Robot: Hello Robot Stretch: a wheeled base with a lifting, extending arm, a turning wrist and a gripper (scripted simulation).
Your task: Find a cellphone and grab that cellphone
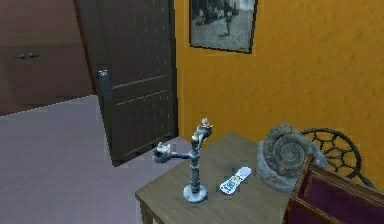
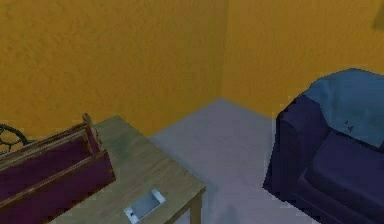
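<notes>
A small flat white rectangle with a grey face, shaped like a cellphone [image 2: 145, 207], lies on the wooden table [image 2: 150, 165] near its front corner in the arm side view. It sits just right of a dark red wooden box [image 2: 55, 170]. In the forward view a slim white device with dark buttons [image 1: 235, 181] lies on the same kind of wooden table [image 1: 250, 205], between a metal candelabra [image 1: 193, 160] and a grey shell-like sculpture [image 1: 288, 152].
A dark open door [image 1: 135, 75] stands left of the forward view's middle, and a framed picture [image 1: 222, 22] hangs on the orange wall. A round-backed chair [image 1: 335, 150] stands behind the table. A blue armchair [image 2: 335, 140] fills the arm side view's right, with grey floor [image 2: 225, 140] between it and the table.
</notes>
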